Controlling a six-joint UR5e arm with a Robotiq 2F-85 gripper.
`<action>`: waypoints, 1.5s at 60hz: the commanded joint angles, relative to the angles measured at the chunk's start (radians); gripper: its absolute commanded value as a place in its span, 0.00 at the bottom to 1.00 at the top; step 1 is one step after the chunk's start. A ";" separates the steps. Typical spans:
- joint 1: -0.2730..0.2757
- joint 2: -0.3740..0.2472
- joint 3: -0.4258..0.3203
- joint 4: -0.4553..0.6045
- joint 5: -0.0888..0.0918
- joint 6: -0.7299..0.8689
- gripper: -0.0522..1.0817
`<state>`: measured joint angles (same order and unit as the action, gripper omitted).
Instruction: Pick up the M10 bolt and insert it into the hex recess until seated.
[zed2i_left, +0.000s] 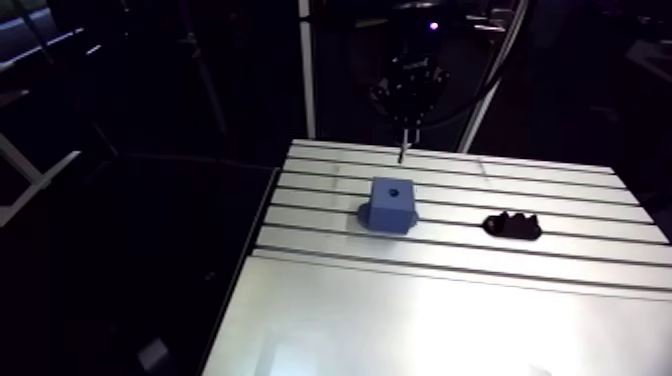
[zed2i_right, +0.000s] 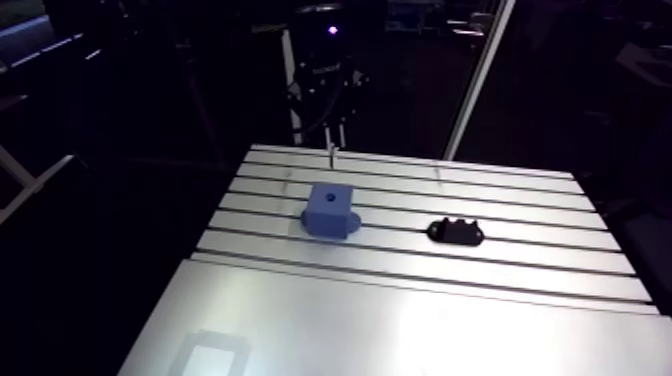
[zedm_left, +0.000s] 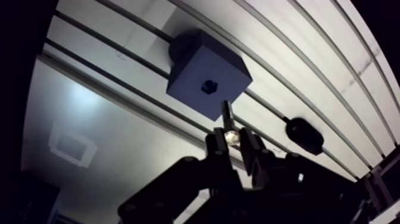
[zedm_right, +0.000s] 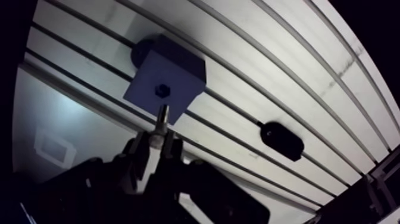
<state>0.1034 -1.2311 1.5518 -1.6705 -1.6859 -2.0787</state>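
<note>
Firmly, the dark fingers (zedm_left: 215, 146) of the gripper (zedm_left: 233, 142) clamp the slim, shiny M10 bolt (zedm_left: 227, 113) by its upper end, its shank hanging in the air over the slotted aluminium bench (zed2i_left: 450, 320) near its far edge, just beside the matte blue block (zedm_left: 205, 71) with its small dark hex recess (zedm_left: 208, 87).

The block (zed2i_left: 390, 203) is blue, the fixture (zed2i_left: 513, 227) black, the bolt (zedm_right: 161, 119) silvery — the pale table (zed2i_left: 450, 310) striped with dark slots.

One blue block (zed2i_left: 390, 203); one black fixture (zed2i_left: 512, 227); one bolt (zedm_right: 161, 122).
</note>
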 joint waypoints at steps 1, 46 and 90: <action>0.007 0.012 0.006 -0.022 -0.002 -0.036 0.97; 0.012 0.008 0.019 -0.039 0.002 -0.097 0.97; 0.012 0.011 0.046 0.013 0.001 -0.094 0.98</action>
<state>0.1150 -1.2194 1.5954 -1.6870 -1.6838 -2.1749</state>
